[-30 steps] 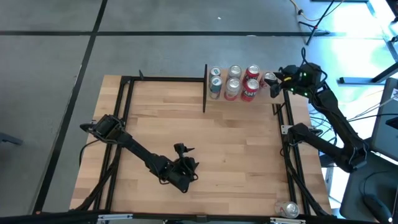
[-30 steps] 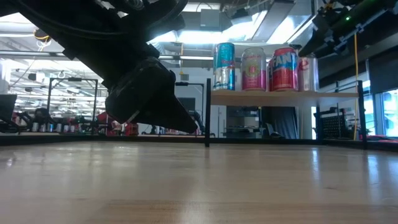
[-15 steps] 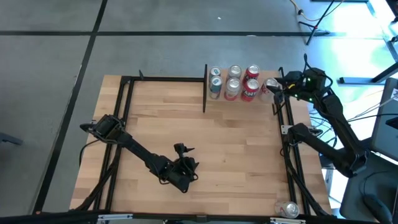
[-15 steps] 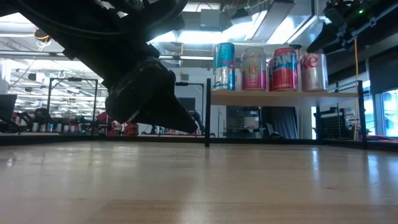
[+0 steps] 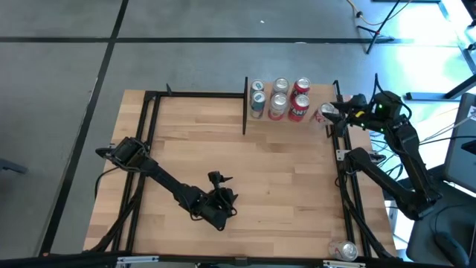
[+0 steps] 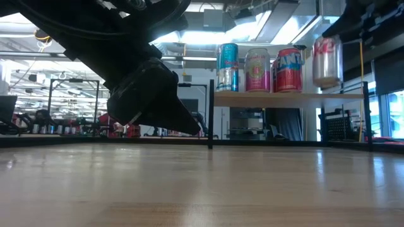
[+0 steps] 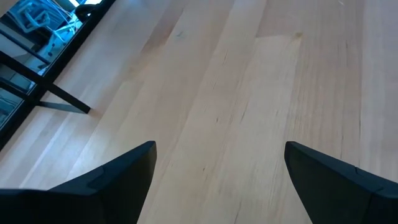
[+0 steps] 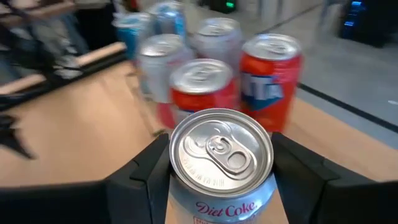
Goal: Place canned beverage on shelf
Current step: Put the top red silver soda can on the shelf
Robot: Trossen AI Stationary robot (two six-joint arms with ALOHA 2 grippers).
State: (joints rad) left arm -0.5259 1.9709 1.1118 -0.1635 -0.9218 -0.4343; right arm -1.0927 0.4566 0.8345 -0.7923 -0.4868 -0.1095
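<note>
Tabletop (image 5: 223, 149) light wood; right pincer (image 5: 332, 113) gripping can (image 8: 221, 163).

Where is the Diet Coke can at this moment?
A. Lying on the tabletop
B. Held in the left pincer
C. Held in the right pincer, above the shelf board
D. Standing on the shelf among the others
C: the right pincer grips the Diet Coke can, its base clear above the shelf.

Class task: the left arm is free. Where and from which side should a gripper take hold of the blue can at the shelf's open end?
Judging by the pictures, grip the blue can around its round side wall, about mid-height, coming level from the shelf's front edge. It stands upright with the pink can close beside it, so the fingers need the gaps on either side.
</note>
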